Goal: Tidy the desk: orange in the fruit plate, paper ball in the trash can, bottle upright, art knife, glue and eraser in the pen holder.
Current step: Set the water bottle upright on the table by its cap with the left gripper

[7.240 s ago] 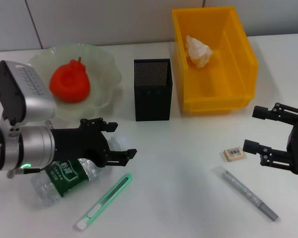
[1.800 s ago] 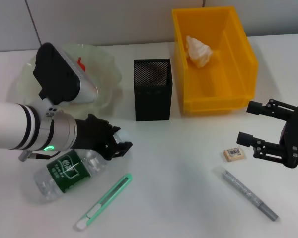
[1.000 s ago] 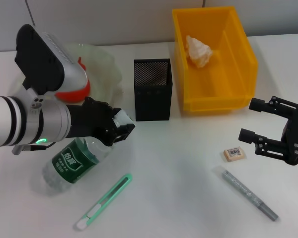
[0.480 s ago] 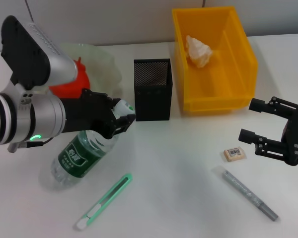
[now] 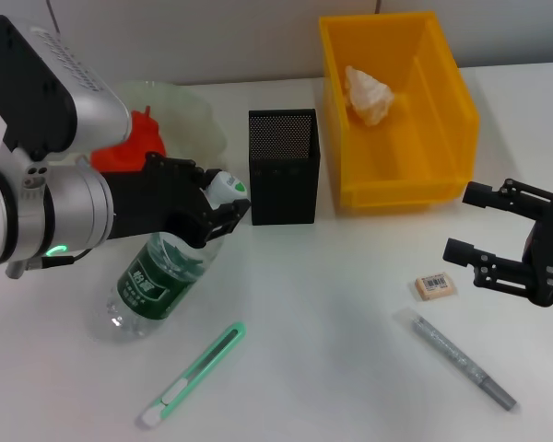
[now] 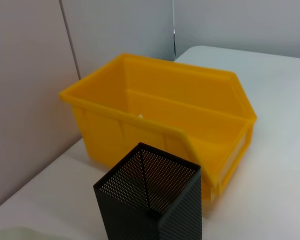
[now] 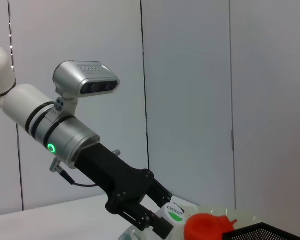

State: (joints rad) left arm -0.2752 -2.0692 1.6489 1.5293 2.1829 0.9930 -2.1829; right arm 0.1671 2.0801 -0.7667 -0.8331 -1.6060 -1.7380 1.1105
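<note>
Left gripper (image 5: 223, 204) has its fingers clamped on the bottle (image 5: 161, 281) neck and has tipped it up from lying flat: cap now near the pen holder (image 5: 283, 166), base on the table (image 5: 332, 350), still tilted. Upright step nearly done. Right gripper (image 5: 498, 241) idles spread wide over the eraser (image 5: 433, 285).

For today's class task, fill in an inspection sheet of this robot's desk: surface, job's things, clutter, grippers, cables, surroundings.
Surface: white desk.
Job's things: bottle tilted, neck gripped; orange in fruit plate; paper ball in yellow trash can; art knife, eraser and glue lying on desk; pen holder upright.
Clutter: nothing seen.
Grippers: left gripper shut on bottle; right gripper open, beside eraser.
Cables: thin one under the left arm's wrist.
Surroundings: grey panelled wall.
</note>
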